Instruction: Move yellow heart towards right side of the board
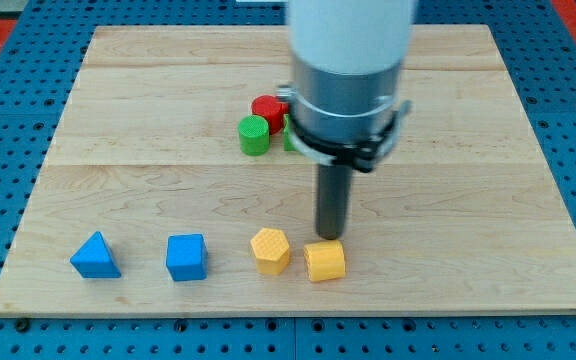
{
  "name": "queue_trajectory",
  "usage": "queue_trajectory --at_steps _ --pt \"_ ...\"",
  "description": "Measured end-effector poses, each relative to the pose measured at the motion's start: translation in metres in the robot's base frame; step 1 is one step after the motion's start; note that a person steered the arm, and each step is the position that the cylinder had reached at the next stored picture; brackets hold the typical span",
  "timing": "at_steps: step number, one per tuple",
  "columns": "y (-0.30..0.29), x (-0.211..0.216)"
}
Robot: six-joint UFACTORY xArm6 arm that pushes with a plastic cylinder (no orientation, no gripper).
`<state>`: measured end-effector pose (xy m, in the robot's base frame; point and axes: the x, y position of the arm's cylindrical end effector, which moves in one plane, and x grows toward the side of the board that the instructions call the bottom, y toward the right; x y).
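Two yellow blocks lie near the view's bottom edge of the wooden board (118,190). The left one (270,250) looks six-sided. The right one (325,261) is chunkier; I cannot tell for sure which is the heart. My tip (328,238) stands just above the right yellow block's top edge, touching or nearly touching it, and up-right of the left one. The rod rises into the wide grey-and-white arm body (348,70).
A blue triangle (95,256) and a blue cube (186,257) lie left of the yellow blocks in the same row. A green cylinder (254,134) and a red cylinder (268,109) sit near the board's centre; another green piece (290,141) is mostly hidden behind the arm.
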<state>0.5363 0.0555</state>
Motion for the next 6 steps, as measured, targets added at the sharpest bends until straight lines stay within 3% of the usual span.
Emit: queue_trajectory --at_steps 1,3,4,5,6 --pt "0.029 -0.033" --pt "0.022 0.078" --pt "-0.042 0.073" --pt "-0.063 0.044" --pt "-0.023 0.028"
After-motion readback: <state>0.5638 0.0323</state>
